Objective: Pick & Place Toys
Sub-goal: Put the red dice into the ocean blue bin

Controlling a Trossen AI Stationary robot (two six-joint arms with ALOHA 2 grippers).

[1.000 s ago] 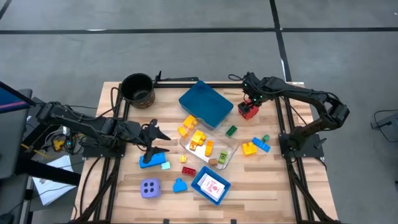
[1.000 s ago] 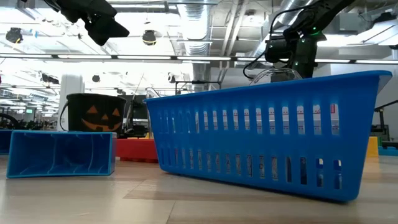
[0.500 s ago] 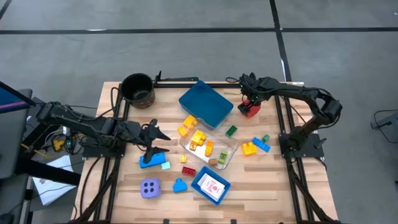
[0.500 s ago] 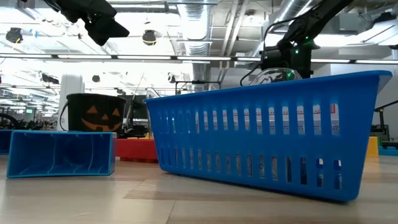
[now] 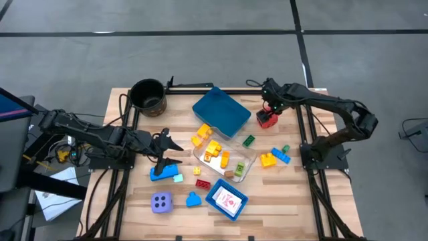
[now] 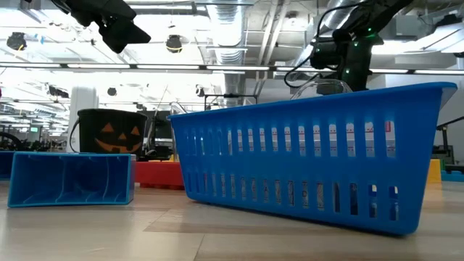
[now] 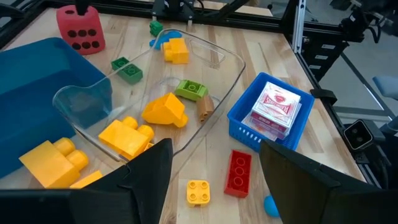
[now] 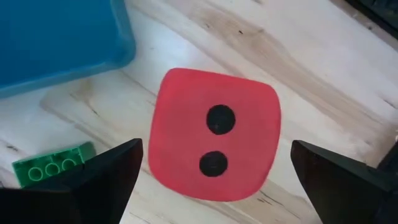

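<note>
The red die (image 8: 214,134) rests on the table at the far right, two dots up, beside the blue tray (image 5: 221,111). My right gripper (image 5: 270,109) hangs open just above it, pointing down, with a finger (image 8: 106,180) off each side and a gap to the die. My left gripper (image 5: 165,143) is open in the air over the table's left half, with nothing between its fingers (image 7: 149,180). A lavender die (image 5: 160,201) sits near the front left. Yellow bricks lie in a clear tray (image 5: 235,161) at the middle. White red-printed cards (image 7: 277,109) sit in a small blue basket (image 5: 227,199).
A dark round pot (image 5: 148,96) stands at the far left. A green brick (image 5: 249,140) and yellow and blue bricks (image 5: 274,158) lie right of the clear tray. Blue bricks (image 5: 164,173), a red brick (image 7: 238,172) and a small yellow plate (image 7: 198,191) lie nearer the front.
My right gripper has dipped down toward the red die and come back up to about where it was, open throughout. The die rests in the same spot on the table.
</note>
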